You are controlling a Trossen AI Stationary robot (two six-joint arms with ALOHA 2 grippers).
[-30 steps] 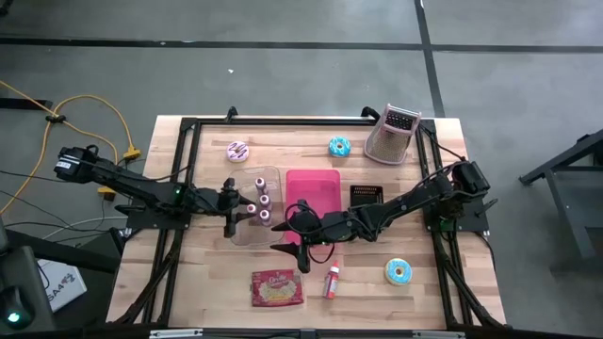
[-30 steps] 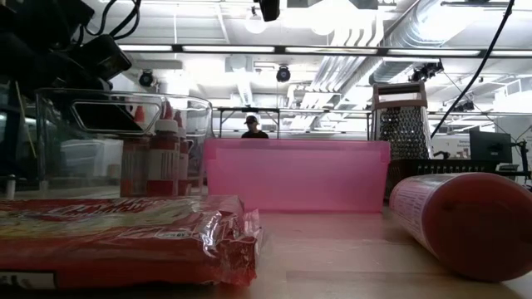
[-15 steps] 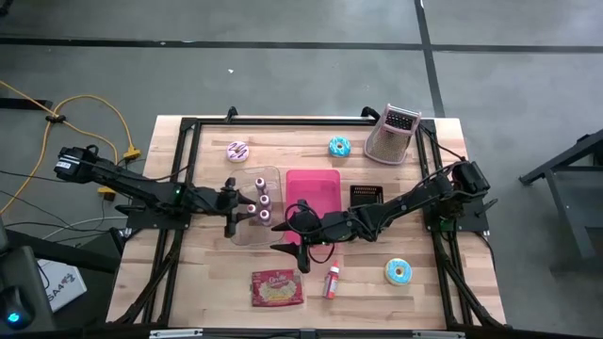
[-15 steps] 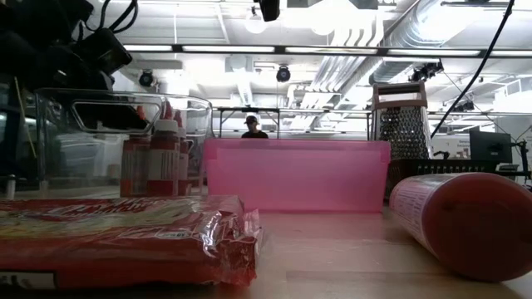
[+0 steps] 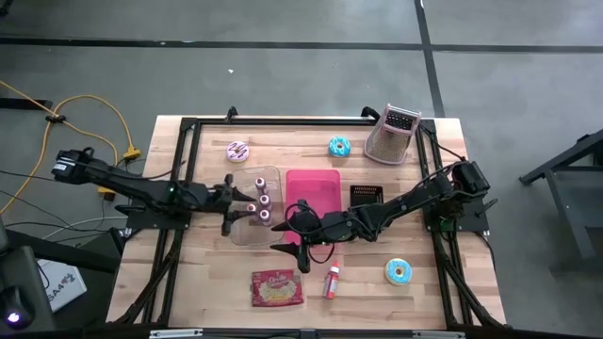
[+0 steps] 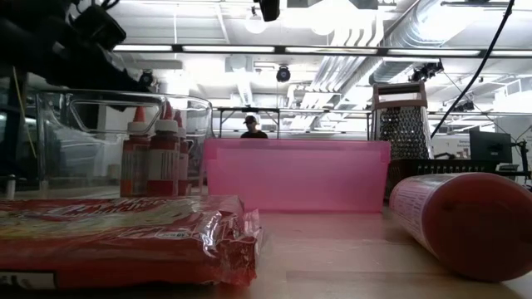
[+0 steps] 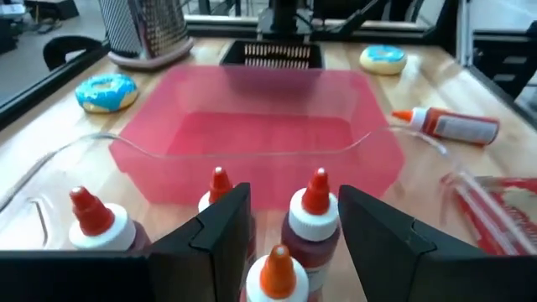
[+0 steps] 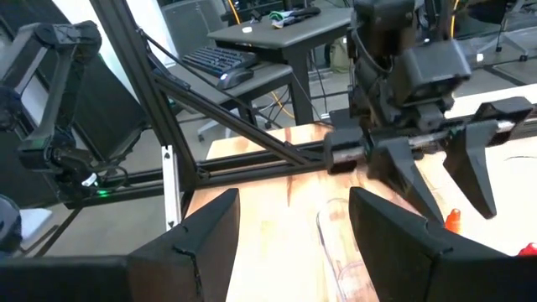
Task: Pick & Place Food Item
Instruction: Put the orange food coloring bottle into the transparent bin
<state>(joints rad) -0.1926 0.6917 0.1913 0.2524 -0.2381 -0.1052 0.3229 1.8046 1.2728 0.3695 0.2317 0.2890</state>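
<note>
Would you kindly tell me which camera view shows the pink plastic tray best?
The high view: the pink plastic tray shows mostly from above, its lower part hidden by the right arm. The left wrist view shows its inside but blurred; the low view only one wall. The right wrist view misses it.

Left hand (image 8: 445,180) open above clear container (image 8: 336,243)

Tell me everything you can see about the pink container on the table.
The pink container is a rectangular open tray, seemingly translucent plastic, with low walls sloping outward. It looks empty. It stands upright near the table's middle, right beside the clear container holding small red bottles; whether the two touch is unclear. A black grid-like object lies on its other side. No gripper touches it.
</note>
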